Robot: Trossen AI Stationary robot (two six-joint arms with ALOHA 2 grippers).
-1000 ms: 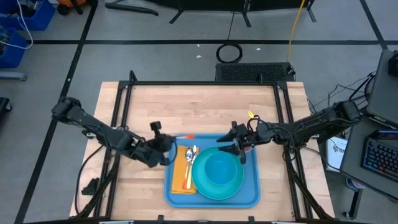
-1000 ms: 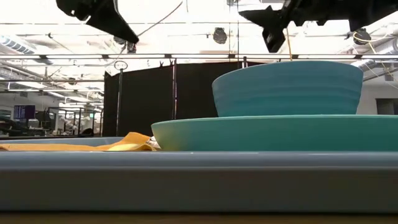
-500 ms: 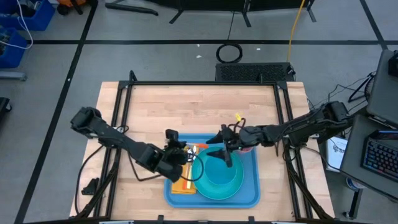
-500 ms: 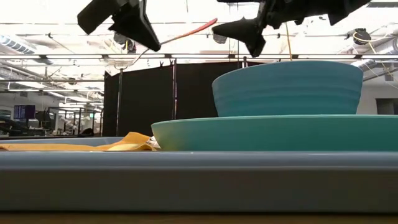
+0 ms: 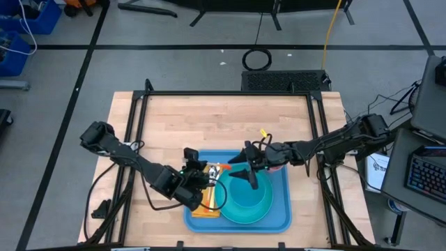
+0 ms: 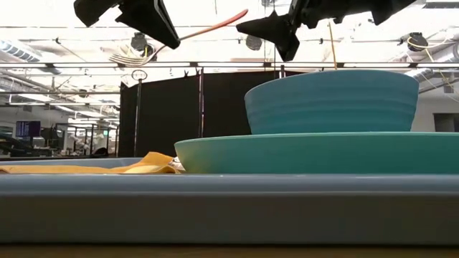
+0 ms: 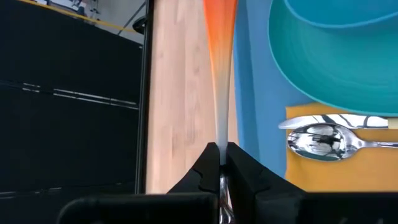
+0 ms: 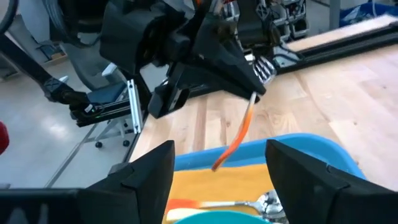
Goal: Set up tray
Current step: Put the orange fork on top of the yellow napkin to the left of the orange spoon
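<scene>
Tray sat lower centre of the high frame on the surface. Left tool was clamped on a fork, held above the napkin. Right tool hung open and empty over the bowl. To do it well: lower the fork level, parallel to the spoon, release low. Count: one tray, one plate, one bowl, one napkin, one spoon, one fork.

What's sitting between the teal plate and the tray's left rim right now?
In the high view, the yellow-orange napkin lies on the tray between the teal plate and the left rim; the left wrist view shows a spoon on it.
</scene>
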